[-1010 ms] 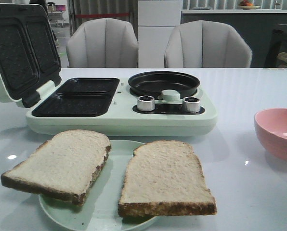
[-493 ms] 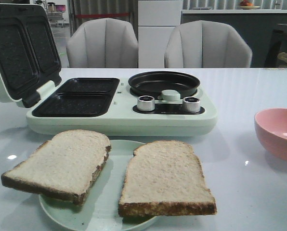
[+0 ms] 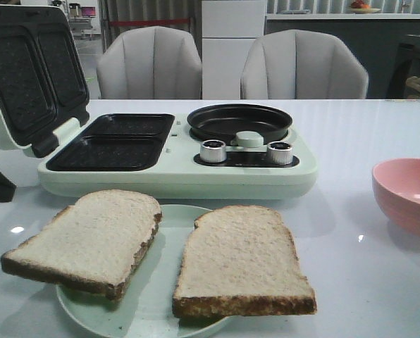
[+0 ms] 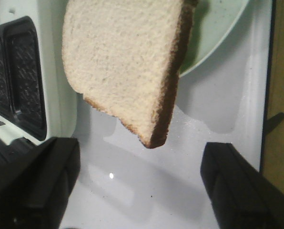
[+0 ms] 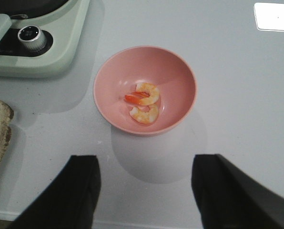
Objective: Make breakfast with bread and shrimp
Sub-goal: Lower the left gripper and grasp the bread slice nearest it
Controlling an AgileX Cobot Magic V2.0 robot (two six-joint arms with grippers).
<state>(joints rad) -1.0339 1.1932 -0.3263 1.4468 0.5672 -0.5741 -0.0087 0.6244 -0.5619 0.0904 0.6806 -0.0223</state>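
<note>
— Looking at your front view first: where does the bread sit?

— Two slices lie flat on a pale green plate (image 3: 150,310) near your edge of the table (image 3: 351,141). The left slice (image 3: 87,239) overhangs the plate's rim toward your left; the right slice (image 3: 242,264) overhangs it toward your right and toward you. A narrow strip of plate shows between them, so they lie just apart.

— And the shrimp?

— In your right wrist view, two curled orange-pink shrimp (image 5: 143,102) lie touching in the bottom of the pink bowl (image 5: 177,76). The bowl stands on bare table just beside the corner of the breakfast maker (image 3: 175,179), not touching it.

— How do your grippers stand?

— Your left gripper (image 4: 139,183) has its fingers spread wide, holding nothing, with the overhanging crust of the left slice just ahead of the gap. Your right gripper (image 5: 144,191) is likewise spread and empty, with the bowl ahead of it.

— What room do you have?

— Bare tabletop lies under both grippers. The breakfast maker's lid (image 3: 27,77) stands raised at your far left, its two grill wells (image 3: 115,141) uncovered, the round pan (image 3: 239,121) beside them, two silver knobs (image 3: 213,151) in front of the pan. The table's edge runs close beside your left gripper.
</note>
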